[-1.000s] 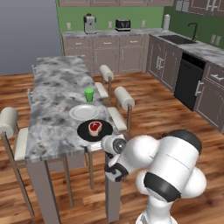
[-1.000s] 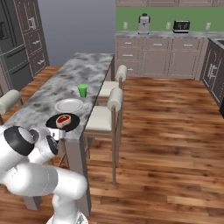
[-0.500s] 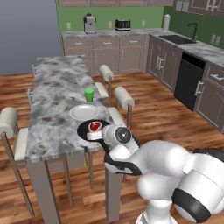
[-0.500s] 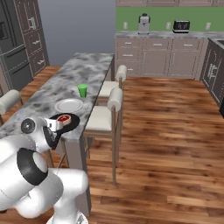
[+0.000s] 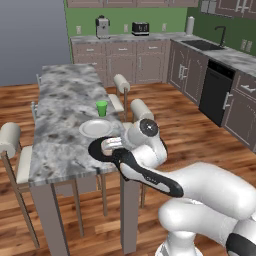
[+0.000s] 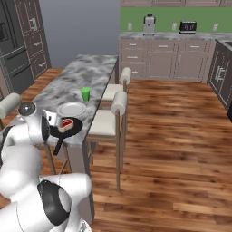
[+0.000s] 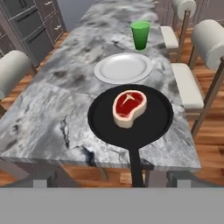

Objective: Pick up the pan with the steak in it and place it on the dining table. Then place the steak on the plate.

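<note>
Black and shallow, the round frying pan (image 7: 130, 117) is sitting on the grey-white marbled worktop (image 7: 57, 96) near its front edge, its long thin handle overhanging toward you. The small red steak with a pale fatty rim (image 7: 128, 107) is lying inside it. Just beyond, the plain white round plate (image 7: 124, 68) is waiting, a green cup (image 7: 140, 35) behind. Your hand (image 6: 53, 120), having released the pan within the last second, is standing fully open just behind it. You are now moving to the steak transfer.

Black pan (image 7: 131, 118), red steak (image 7: 129, 107) — pale-rimmed — grey-marbled dining table (image 7: 57, 100), green cup (image 7: 140, 35).
</note>
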